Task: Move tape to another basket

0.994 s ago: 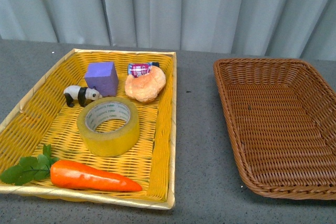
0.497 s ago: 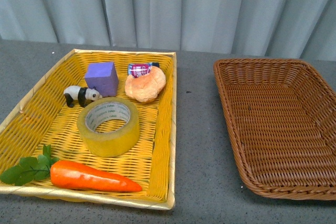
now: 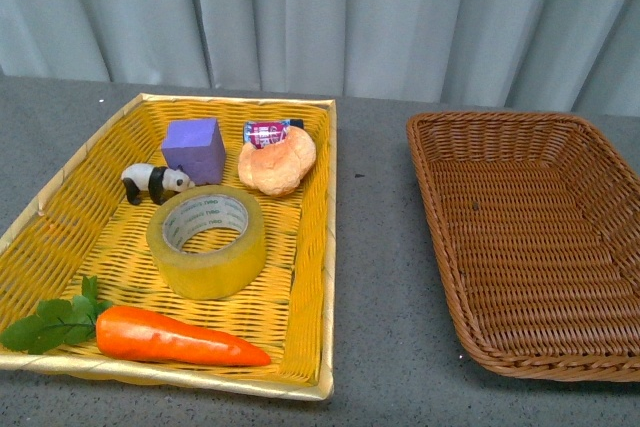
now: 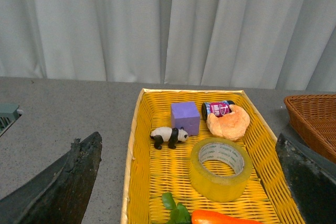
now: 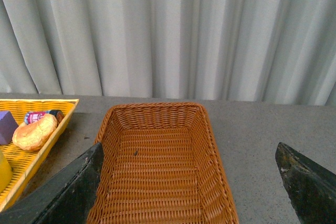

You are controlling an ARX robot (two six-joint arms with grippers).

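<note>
In the front view, the tape lies flat, hole up, in the yellow tray. Behind the tape stand a purple block, a toy panda and a bread roll. In front of the tape lies a carrot. The basket sits well apart to the tape's right on the grey table, with nothing in it.

In the left wrist view, the left gripper hangs back on the near side of the tray, short of the tape, with its dark fingers spread wide and holding nothing.

In the right wrist view, the right gripper hovers back on the near side of the basket, jaws likewise wide apart and empty.
</note>
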